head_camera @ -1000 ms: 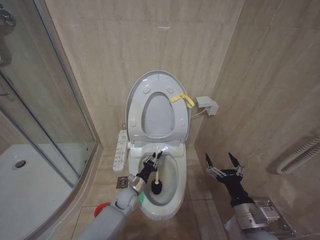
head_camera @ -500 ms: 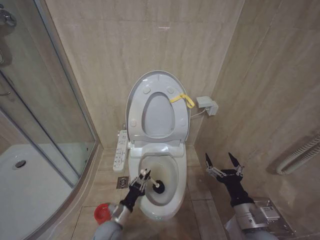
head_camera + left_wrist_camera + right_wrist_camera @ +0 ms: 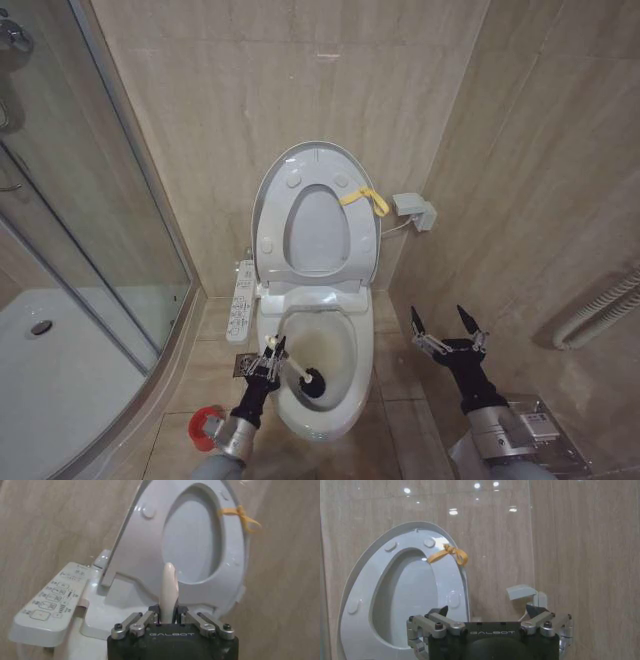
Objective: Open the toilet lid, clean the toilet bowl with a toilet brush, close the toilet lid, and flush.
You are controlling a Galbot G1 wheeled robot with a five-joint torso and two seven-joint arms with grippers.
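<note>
The left tool, clenched on the toilet brush, has drawn back toward the toilet bowl's near-left rim; the brush head now sits just beyond it. The right tool stays spread, idle.

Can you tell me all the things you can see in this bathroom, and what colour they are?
toilet lid: one, white, raised against the wall
toilet seat: one, white, raised against the lid, yellow strap tied on
toilet bowl: one, white, open
toilet brush: one, white handle, dark head down in the bowl
red holder: one, on the floor left of the toilet
button panel: one, white, left of the toilet
shower tray: one, white, far left
left tool: shut on the brush handle
right tool: open, right of the toilet
</note>
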